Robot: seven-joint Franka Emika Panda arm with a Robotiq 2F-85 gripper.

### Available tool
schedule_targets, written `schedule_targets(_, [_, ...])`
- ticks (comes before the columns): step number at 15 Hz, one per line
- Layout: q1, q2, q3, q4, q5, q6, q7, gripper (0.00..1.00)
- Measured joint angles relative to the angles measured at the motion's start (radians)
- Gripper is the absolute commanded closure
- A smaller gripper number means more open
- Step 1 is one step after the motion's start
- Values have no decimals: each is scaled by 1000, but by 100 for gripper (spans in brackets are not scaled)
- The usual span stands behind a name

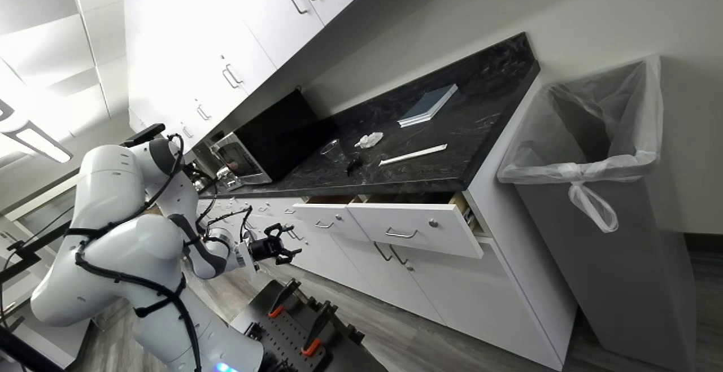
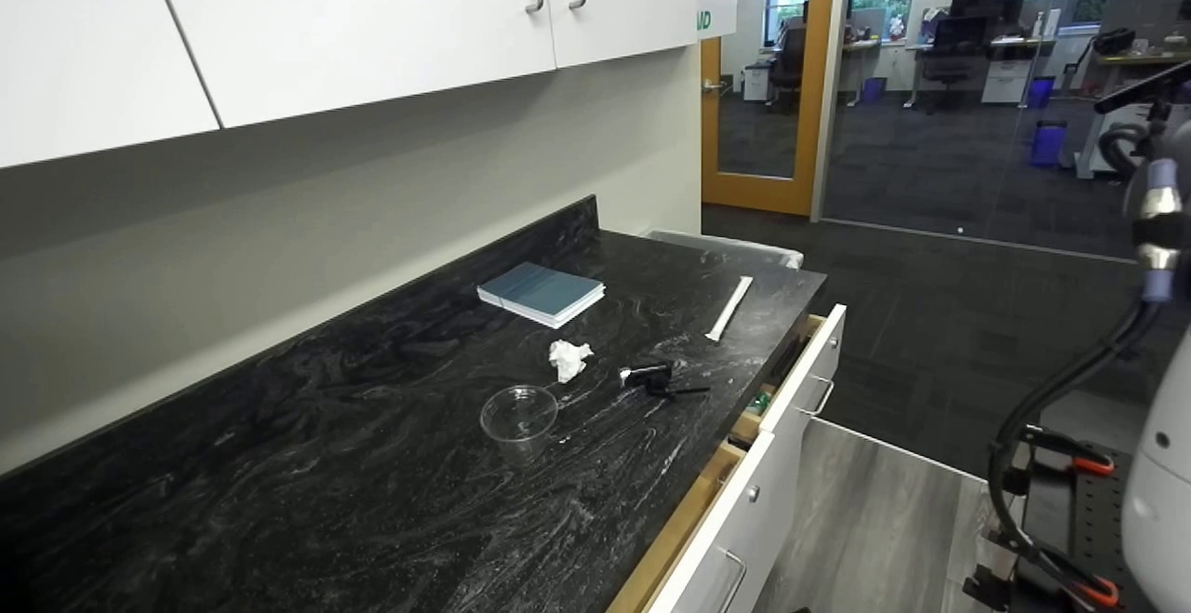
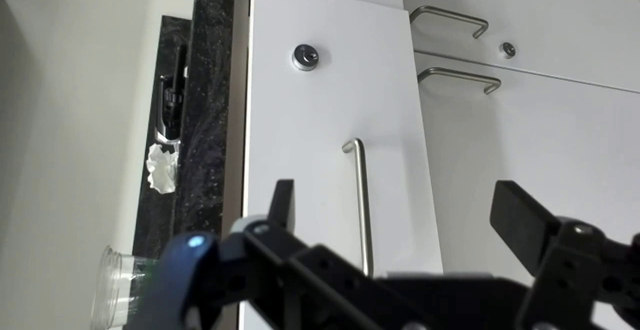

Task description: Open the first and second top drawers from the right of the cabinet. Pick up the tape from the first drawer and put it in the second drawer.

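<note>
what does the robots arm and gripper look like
The arm is white with rounded links, dark grey sections at some joints, and black cables strapped along it by black bands; a blue light glows low down. The gripper is black, with two jointed fingers ending in blocky tips.

In an exterior view, tilted, the cabinet (image 1: 395, 284) appears from well in front; in an exterior view, lengthwise from above its countertop (image 2: 372, 464). Both share its right end. The wrist view, turned sideways, faces the cabinet's second drawer (image 3: 310, 114) closely.
</note>
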Motion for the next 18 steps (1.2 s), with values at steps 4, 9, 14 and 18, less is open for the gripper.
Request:
schedule_targets(4, [0,30,-10,32,-2,-6,14,0])
schedule_targets(9, [11,90,-29,55,-136,-93,12,0])
schedule_targets(14, [-2,183,-58,129,-301,-99,14,0])
schedule_targets(18, [-19,224,-58,187,-332,-126,25,0])
